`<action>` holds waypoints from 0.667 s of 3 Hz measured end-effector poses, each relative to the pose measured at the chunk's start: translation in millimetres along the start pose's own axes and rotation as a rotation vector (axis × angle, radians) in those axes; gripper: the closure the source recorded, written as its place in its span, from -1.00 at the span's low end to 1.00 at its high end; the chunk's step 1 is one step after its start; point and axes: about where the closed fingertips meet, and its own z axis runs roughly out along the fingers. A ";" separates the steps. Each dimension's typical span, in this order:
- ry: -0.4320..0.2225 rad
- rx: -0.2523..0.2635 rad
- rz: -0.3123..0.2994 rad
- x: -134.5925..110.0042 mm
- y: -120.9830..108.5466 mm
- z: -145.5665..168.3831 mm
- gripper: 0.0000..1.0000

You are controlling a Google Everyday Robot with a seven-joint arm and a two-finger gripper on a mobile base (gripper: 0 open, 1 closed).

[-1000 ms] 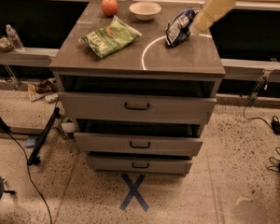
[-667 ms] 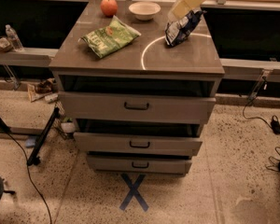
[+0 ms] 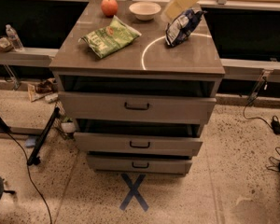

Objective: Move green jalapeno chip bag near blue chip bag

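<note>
The green jalapeno chip bag (image 3: 111,36) lies flat on the left part of the grey cabinet top (image 3: 177,59). The blue chip bag (image 3: 181,26), dark blue with a white panel, stands at the back right of the top. The two bags are about a bag's length apart. My gripper (image 3: 178,4) shows as a cream-coloured shape coming down from the top edge. It hangs just above and behind the blue bag, between that bag and the bowl, well to the right of the green bag.
A red apple (image 3: 109,6) and a white bowl (image 3: 145,10) sit at the back of the top. The cabinet's drawers (image 3: 137,106) stand slightly open. A water bottle (image 3: 13,37) is on a ledge at left. Cables and a blue X (image 3: 134,191) are on the floor.
My gripper has moved left across the back of the cabinet, from right of the blue bag to its upper left. Both bags have stayed where they were.
</note>
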 end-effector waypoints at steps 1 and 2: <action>0.008 0.012 0.107 -6.4 2.9 32.8 -1.00; -0.002 0.022 0.171 -21.2 7.3 79.5 -1.00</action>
